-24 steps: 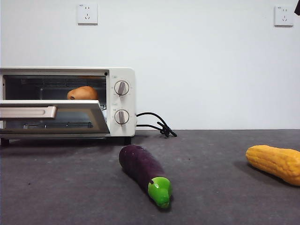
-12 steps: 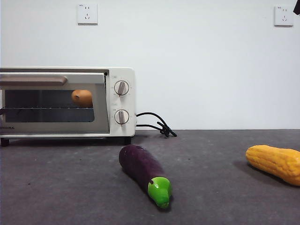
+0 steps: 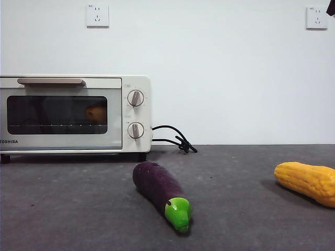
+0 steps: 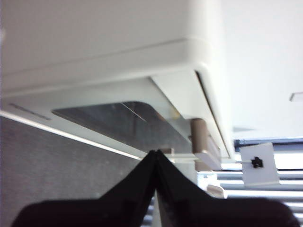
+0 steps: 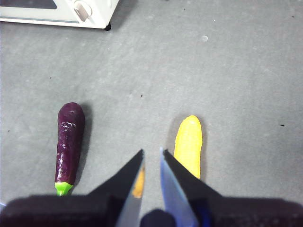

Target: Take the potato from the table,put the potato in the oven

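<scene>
Two claws show only in their wrist views. Left claw has its jaws pressed together, empty, close beside the oven door. Right claw, slightly spread, hangs high over the surface, above corn and eggplant. At left in the front view, the potato sits dimly behind the oven's closed glass.

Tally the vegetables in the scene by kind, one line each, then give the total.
Potato, inside the shut oven behind its glass: 1
Eggplant, on the table: 1
Corn cob, on the table: 1
Total: 3
</scene>
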You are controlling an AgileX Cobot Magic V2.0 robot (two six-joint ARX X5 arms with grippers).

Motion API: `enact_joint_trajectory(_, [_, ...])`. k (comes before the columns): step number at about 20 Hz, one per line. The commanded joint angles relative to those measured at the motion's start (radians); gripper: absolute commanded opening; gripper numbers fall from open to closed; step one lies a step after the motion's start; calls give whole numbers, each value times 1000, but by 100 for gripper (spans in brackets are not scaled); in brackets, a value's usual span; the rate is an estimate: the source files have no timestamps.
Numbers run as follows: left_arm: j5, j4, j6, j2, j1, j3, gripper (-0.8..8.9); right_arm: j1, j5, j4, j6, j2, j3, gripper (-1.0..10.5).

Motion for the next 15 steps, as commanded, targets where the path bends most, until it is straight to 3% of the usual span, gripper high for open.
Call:
enact_joint_trajectory(1, [32, -15, -3, -19, -14, 0, -9, 1, -3, 7, 12, 1, -6, 63])
enact_joint_trajectory(4, [9, -106, 103, -105, -31, 0, -8, 1, 16, 5, 48, 1, -6, 63])
enact_joint_trajectory(8, [-96, -270, 285, -278, -87, -1, -8, 1, 39, -6, 68, 1, -6, 63])
enact_joint_trajectory(15, [-301, -474, 489, -556, -362, 0, -8, 1, 85, -40, 53, 12, -6, 63])
